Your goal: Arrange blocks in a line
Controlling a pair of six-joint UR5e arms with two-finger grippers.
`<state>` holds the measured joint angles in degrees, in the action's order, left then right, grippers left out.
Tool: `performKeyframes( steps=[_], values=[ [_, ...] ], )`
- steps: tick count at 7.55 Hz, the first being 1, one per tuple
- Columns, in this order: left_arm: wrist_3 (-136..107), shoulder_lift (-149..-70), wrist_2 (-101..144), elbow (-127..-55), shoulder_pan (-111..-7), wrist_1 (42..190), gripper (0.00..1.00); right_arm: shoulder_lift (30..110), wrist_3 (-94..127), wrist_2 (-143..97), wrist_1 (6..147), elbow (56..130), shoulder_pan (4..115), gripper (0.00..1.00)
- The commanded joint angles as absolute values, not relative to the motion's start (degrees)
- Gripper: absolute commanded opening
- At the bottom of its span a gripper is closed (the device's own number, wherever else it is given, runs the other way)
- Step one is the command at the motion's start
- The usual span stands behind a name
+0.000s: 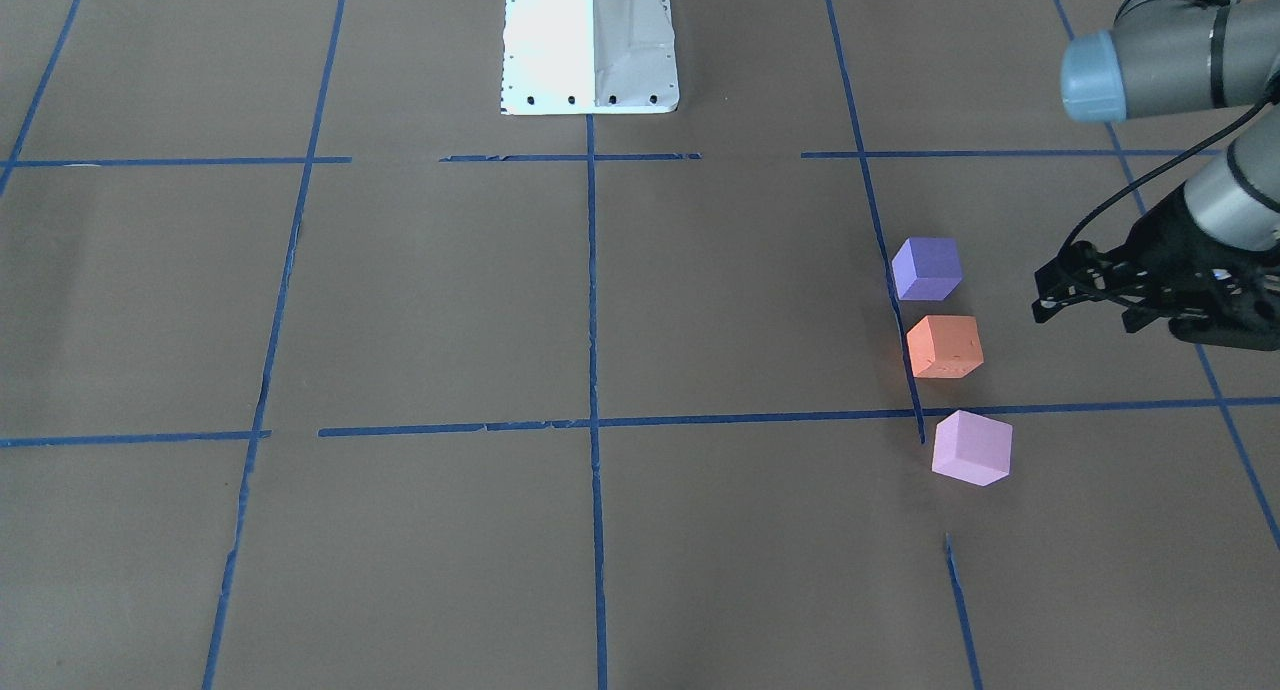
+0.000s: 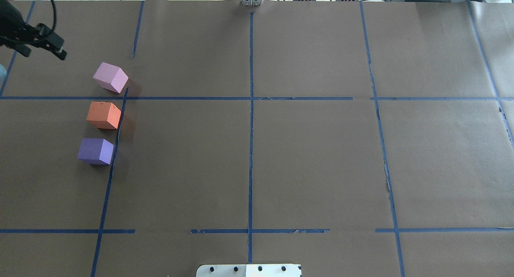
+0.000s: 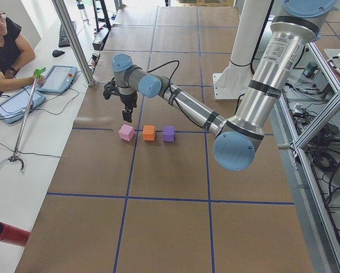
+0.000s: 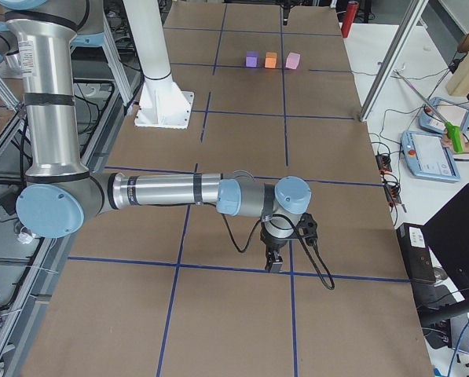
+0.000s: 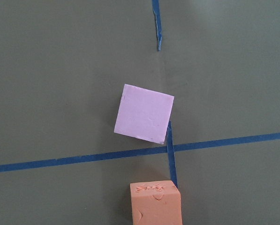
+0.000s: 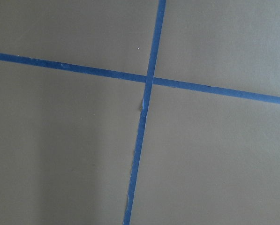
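Overhead exterior view: three matte, soft-edged foam cubes stand in a row on the brown paper worktop [image 2: 281, 156]. The orange foam cube [image 2: 103, 115] is in the middle. The pale pink-lilac foam cube [image 2: 110, 77] sits just beyond it, slightly twisted, and the dark violet foam cube [image 2: 95, 151] just robot-side of it. All three hug a blue tape line [image 2: 113, 156], probably their guide. The left gripper [image 2: 42, 48] hangs farther beyond the orange cube, jaws apparently apart and empty. The right gripper [image 4: 274, 261] is far off, open and empty.

Narrow gaps separate the orange block [image 2: 103, 115] from the purple block [image 2: 95, 151] and pink block [image 2: 110, 77] flanking it; bare worktop [image 2: 313, 160] lies open on its other two sides.
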<state>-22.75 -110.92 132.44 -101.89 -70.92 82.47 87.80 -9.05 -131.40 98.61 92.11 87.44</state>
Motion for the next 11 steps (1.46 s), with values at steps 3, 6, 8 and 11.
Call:
performKeyframes(
  steps=[3, 6, 8, 11],
  values=[
    [9.45, -95.85, 132.80, -101.44, -91.37, 76.02, 1.00, 87.80, -9.05, -131.40, 98.61, 92.11, 87.45, 1.00],
    [13.27, -86.22, 133.77, -97.42, -93.08, 84.28, 1.00, 87.80, -9.05, -131.40, 98.61, 92.11, 87.45, 1.00],
    [13.01, -87.19, 133.94, -93.70, -92.99, 84.29, 1.00, 87.80, -9.05, -131.40, 98.61, 92.11, 87.45, 1.00],
    [12.83, -87.54, 135.79, -93.34, -92.64, 83.59, 1.00, 87.80, -9.05, -131.40, 98.61, 92.11, 87.45, 1.00]
  ],
)
